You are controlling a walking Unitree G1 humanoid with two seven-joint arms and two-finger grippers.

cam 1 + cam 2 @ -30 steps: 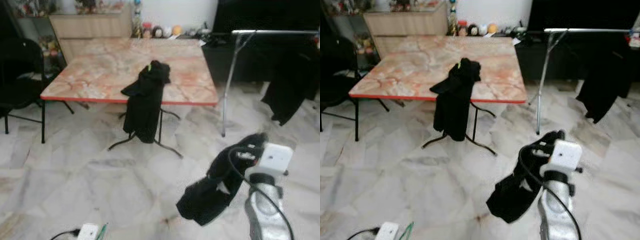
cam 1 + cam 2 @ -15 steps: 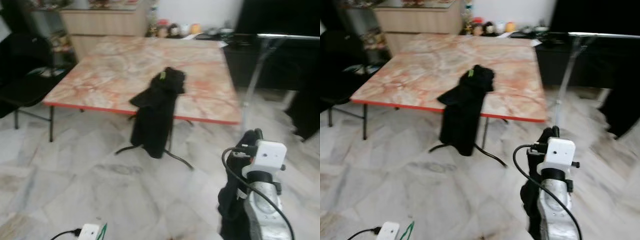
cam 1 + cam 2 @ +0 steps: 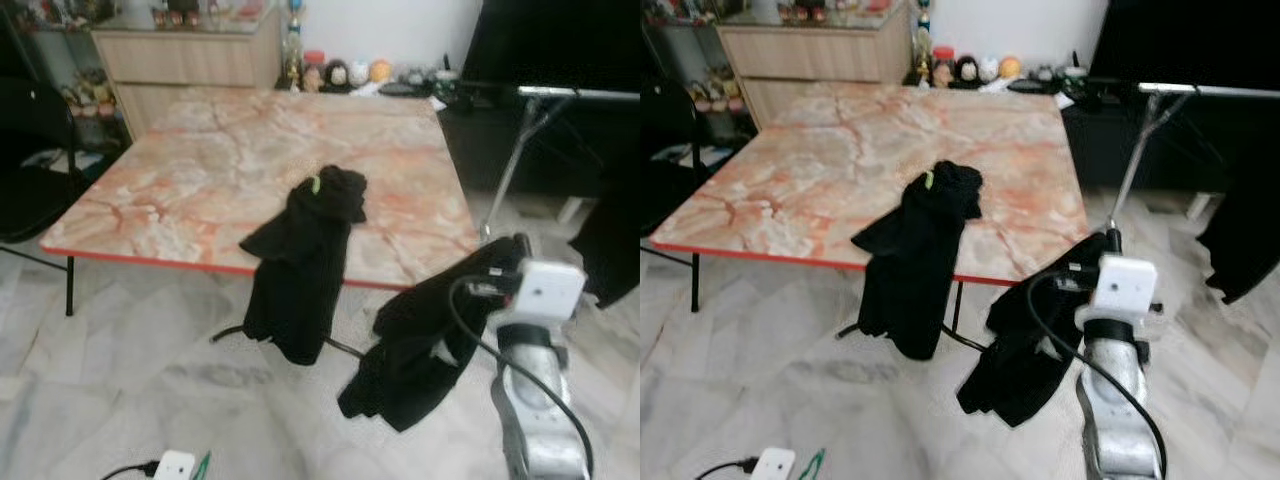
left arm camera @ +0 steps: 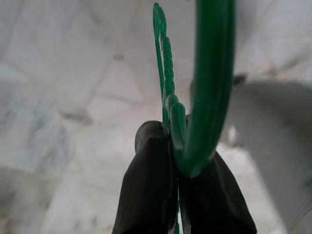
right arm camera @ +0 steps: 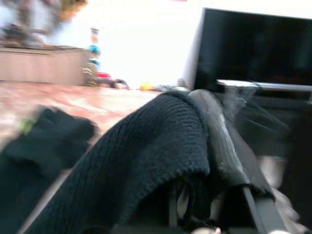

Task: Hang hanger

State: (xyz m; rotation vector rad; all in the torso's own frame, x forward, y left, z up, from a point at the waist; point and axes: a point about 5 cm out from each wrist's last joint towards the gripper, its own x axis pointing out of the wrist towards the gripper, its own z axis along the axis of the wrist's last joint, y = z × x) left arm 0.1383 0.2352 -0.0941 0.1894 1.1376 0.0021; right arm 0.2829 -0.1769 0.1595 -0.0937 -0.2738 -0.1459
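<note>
The right arm is reaching up at the lower right of the head view, and the right gripper (image 3: pixel 500 262) is carrying a black knit garment (image 3: pixel 415 350) that is draping down over the marble floor (image 3: pixel 120 390) in the lower middle of the frame, near the front edge of the marble-topped table (image 3: pixel 200 180); from the wrist view the knit (image 5: pixel 146 146) is covering the fingers, so I cannot tell how they are standing. A second black garment (image 3: pixel 300 260) is hanging over the table's front edge at the centre of the frame. A metal clothes rail (image 3: pixel 580 94) is running along the upper right. The left gripper (image 4: pixel 178 190) is pinching a green hanger (image 4: pixel 209 83) between its closed fingers (image 4: pixel 146 185) above the floor.
</note>
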